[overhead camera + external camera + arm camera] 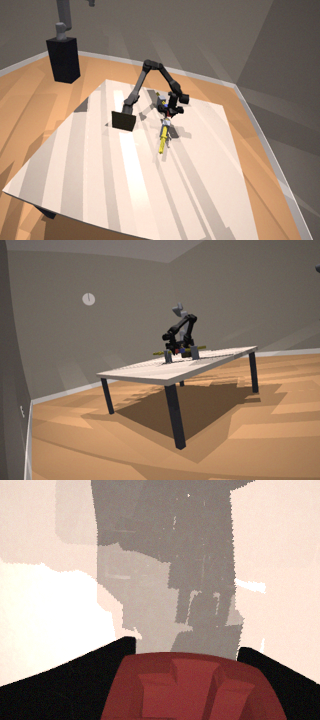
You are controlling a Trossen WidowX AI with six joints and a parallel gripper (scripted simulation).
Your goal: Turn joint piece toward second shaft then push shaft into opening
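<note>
My gripper is shut on the red joint piece, which fills the space between the black fingers in the wrist view. The blue part sits beside it, on the end of the first yellow shaft, carried by a grey block. The second yellow shaft passes through the other grey block and has a collar. Its end near the joint is partly hidden; whether the opening lines up with it cannot be told.
The arm's dark base plate stands on the white table, left of the blocks in the top view. Striped shadows cross the table. Another grey arm on a black pedestal stands on the floor beyond the table.
</note>
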